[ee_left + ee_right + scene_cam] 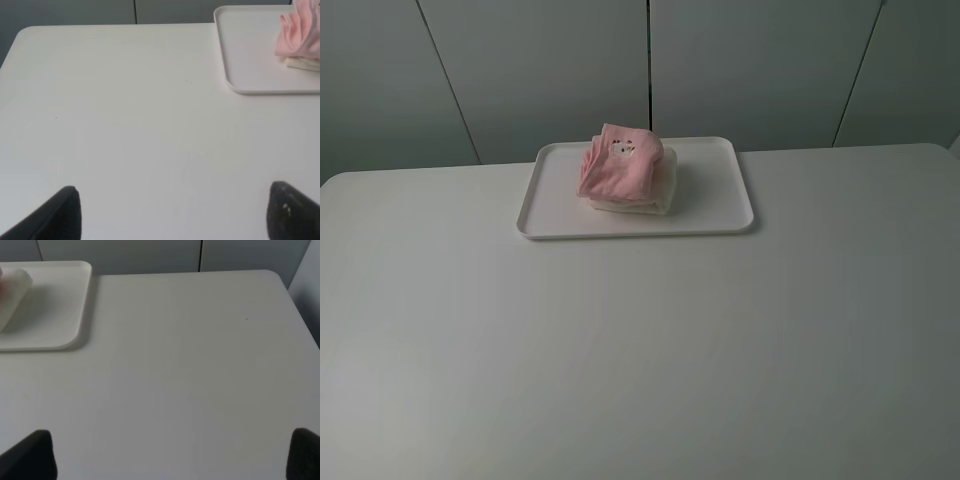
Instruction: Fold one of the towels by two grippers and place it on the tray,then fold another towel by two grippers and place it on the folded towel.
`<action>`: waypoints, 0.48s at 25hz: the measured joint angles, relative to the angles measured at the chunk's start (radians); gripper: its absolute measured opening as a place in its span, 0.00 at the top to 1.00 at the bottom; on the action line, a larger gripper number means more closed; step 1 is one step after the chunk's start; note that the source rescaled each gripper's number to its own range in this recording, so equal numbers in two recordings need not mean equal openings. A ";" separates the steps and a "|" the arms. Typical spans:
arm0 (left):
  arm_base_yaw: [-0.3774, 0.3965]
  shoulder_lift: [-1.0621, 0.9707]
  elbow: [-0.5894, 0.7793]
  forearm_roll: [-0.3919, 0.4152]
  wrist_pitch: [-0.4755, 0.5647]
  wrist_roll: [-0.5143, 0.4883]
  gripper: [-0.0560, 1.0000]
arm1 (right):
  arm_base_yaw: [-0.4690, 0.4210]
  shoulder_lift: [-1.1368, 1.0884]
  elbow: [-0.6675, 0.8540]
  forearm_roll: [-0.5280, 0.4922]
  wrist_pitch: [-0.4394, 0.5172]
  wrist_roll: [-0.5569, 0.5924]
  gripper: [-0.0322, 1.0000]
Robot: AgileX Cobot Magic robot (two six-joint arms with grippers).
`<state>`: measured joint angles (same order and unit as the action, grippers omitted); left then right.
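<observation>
A: Start close in. What do the wrist views give you?

B: The left end effector (172, 212) shows only as two dark fingertips, spread wide apart, with bare white counter (125, 125) between them. It has hold of nothing. The right end effector (172, 455) looks the same: two black tips far apart, nothing between them but counter surface.

A: Are either of them touching anything?

B: Neither touches a cloth or the tray. Both sit over the near part of the counter, well apart from the tray. In the high view neither arm is visible.

A: And farther out?

B: The white tray (720, 180) lies flat toward the far edge of the counter, roughly centred, long side facing the camera. Its low rim and rounded corners are plain in both wrist views.

A: Where are the towels?

B: Both are on the tray, stacked a little left of its middle. The cream-white towel (655, 203) is underneath, folded, showing at the right and front edges of the stack. The pink towel (618, 165) rests on top of it, folded into a somewhat lumpy bundle, with a small white patch mark facing up near its far edge.

A: Behind the counter?

B: Grey wall panels (770, 70) with dark seams.
</observation>
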<state>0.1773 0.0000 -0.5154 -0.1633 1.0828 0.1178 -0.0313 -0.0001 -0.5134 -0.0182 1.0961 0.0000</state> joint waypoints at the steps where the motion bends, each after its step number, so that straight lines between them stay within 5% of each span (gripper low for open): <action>1: 0.000 0.000 0.000 0.001 0.000 0.000 0.04 | 0.000 0.000 0.000 0.000 0.000 0.000 0.00; 12: 0.000 0.000 0.004 0.002 0.000 0.000 0.04 | 0.000 0.000 0.000 -0.002 0.000 0.000 0.00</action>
<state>0.1773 0.0000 -0.5117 -0.1610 1.0828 0.1178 -0.0313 -0.0001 -0.5134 -0.0201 1.0961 0.0000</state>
